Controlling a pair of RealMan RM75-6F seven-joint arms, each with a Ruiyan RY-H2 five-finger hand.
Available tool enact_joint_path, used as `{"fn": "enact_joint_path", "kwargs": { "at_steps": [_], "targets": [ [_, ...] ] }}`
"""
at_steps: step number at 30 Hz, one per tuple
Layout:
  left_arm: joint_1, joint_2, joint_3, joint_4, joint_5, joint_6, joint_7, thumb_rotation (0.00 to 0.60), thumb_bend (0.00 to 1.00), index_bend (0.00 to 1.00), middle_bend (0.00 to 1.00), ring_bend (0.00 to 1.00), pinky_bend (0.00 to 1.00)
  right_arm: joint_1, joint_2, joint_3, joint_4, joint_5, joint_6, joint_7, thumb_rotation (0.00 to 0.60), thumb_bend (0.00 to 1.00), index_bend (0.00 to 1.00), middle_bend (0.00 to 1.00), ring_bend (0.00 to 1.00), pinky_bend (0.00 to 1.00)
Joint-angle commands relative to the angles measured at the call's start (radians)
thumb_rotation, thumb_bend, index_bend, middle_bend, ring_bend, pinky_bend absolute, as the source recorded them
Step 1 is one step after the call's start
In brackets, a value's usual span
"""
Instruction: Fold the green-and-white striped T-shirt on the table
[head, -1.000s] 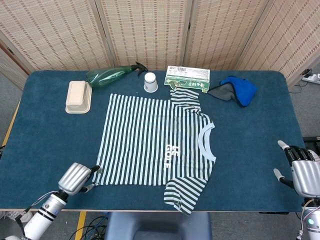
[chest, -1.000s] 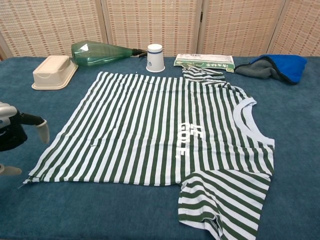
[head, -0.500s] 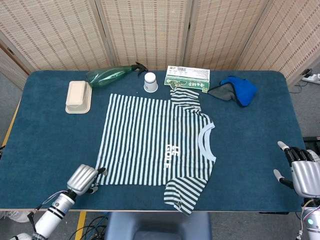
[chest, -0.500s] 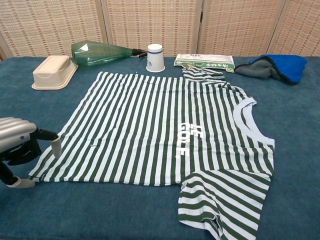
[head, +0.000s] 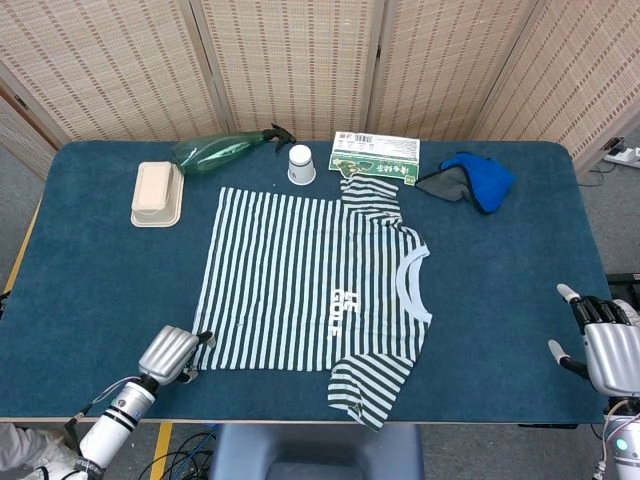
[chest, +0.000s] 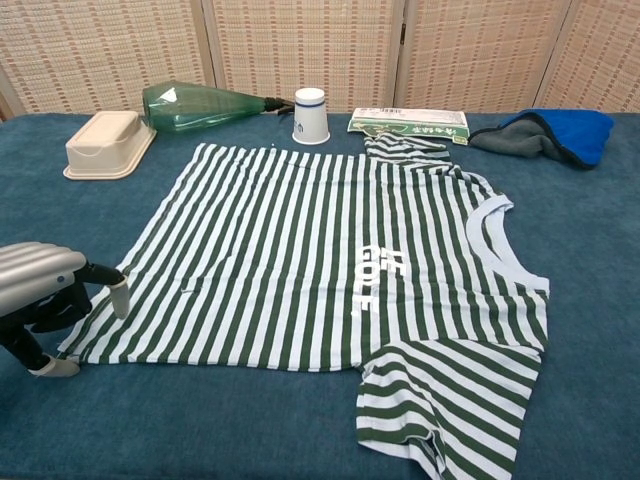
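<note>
T-shirt (head: 310, 280) lies flat on the bench (head: 90, 290), unfolded. The left hand (chest: 45, 295) straddles its near hem corner, fingers apart, nothing pinched yet, likely lining up a grip. The right hand (head: 605, 350) waits spread, well apart.
</note>
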Motion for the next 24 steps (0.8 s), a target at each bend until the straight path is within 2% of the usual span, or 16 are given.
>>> {"fn": "enact_joint_path", "kwargs": {
  "at_steps": [1, 10, 18, 24],
  "targets": [
    [-0.004, -0.005, -0.004, 0.005, -0.004, 0.002, 0.002, 0.600, 0.16, 0.44, 0.93, 0.86, 1.00, 0.000, 0.000, 0.000, 0.000, 0.000, 0.000, 0.000, 0.600, 0.24, 0.14, 0.28, 0.26, 0.23],
    [-0.016, -0.017, -0.008, 0.021, -0.017, -0.003, -0.011, 0.600, 0.16, 0.46, 0.93, 0.86, 1.00, -0.001, -0.003, 0.000, 0.003, 0.005, -0.004, 0.000, 0.600, 0.24, 0.14, 0.28, 0.26, 0.23],
    [-0.022, -0.018, -0.010, 0.023, -0.019, 0.006, -0.032, 0.600, 0.32, 0.47, 0.93, 0.86, 1.00, 0.001, -0.003, 0.001, 0.002, 0.006, -0.008, -0.004, 0.600, 0.24, 0.15, 0.28, 0.26, 0.23],
    [-0.025, -0.010, -0.005, 0.013, -0.007, 0.016, -0.044, 0.600, 0.36, 0.47, 0.93, 0.86, 1.00, 0.004, -0.007, 0.000, 0.002, 0.008, -0.014, -0.007, 0.600, 0.24, 0.15, 0.28, 0.27, 0.23]
  ]
}}
